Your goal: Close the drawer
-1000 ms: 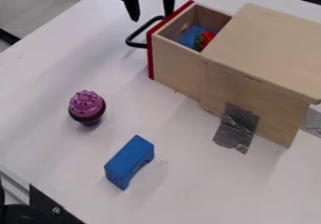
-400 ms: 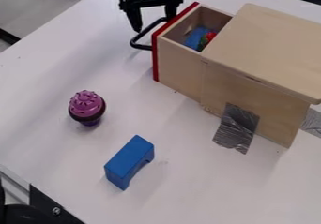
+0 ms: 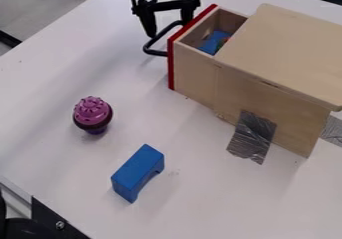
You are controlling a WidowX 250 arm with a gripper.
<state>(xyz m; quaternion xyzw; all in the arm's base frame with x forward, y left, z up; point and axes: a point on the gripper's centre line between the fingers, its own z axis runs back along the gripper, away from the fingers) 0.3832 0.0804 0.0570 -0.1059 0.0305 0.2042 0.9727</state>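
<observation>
With the pincer (image 3: 169, 29) spread, I should push the red drawer front (image 3: 171, 65) squarely toward the box (image 3: 280, 53) until flush.

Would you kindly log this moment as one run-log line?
black pincer: open, by black bar handle | red-fronted wooden drawer: partly open, blue object inside | on white table: purple toy cupcake, blue arched block
</observation>
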